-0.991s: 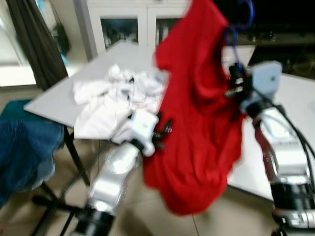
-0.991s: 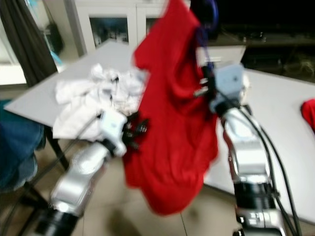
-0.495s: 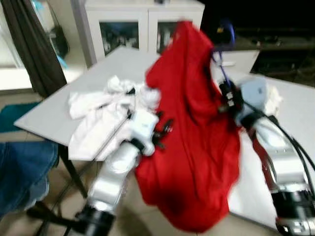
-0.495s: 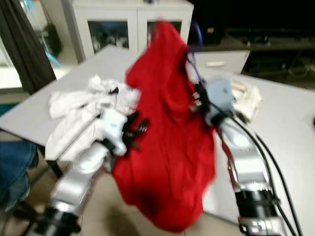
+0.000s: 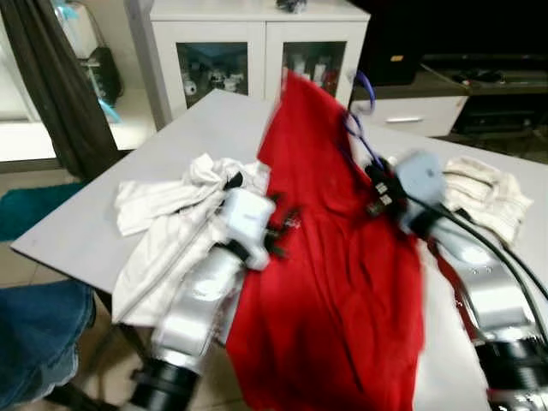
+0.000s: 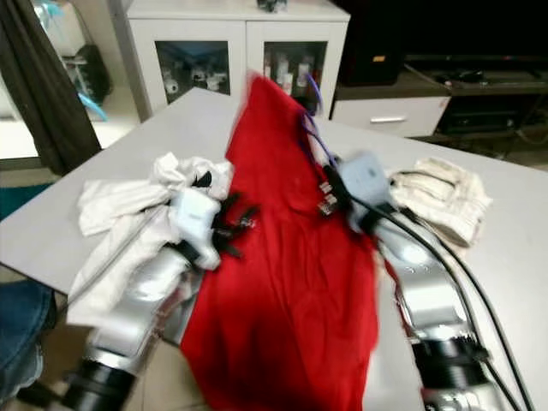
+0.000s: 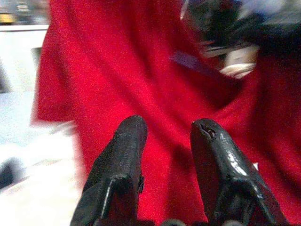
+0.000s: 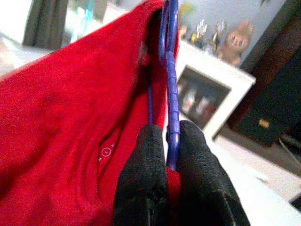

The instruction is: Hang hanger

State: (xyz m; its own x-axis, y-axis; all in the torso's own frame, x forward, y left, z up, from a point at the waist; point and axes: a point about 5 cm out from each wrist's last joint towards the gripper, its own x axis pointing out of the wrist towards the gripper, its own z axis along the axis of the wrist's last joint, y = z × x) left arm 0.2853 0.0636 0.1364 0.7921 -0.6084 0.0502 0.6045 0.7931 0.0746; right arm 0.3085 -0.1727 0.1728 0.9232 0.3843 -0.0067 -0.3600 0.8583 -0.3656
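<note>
1. Since the earlier frames, we see the red shirt (image 5: 330, 282) has come down from hanging high in the air and now drapes over the grey table (image 5: 94, 205) and its near edge.
2. At far left we count one patch of blue fabric (image 5: 38, 338) low by the floor, then one heap of white clothes (image 5: 167, 214) on the table.
3. Our left gripper (image 7: 164, 155) sits just beside the shirt's left edge, its two fingers parted with nothing between them.
4. We count one red shirt on one blue hanger (image 8: 170, 84), whose hook pokes up above the collar.
5. Our right gripper (image 8: 164, 162) is clamped tight on one of the hanger's shoulder arms.
6. A small round mark inside the collar is too blurred to read.
7. One folded cream cloth (image 5: 484, 193) lies at far right.
</note>
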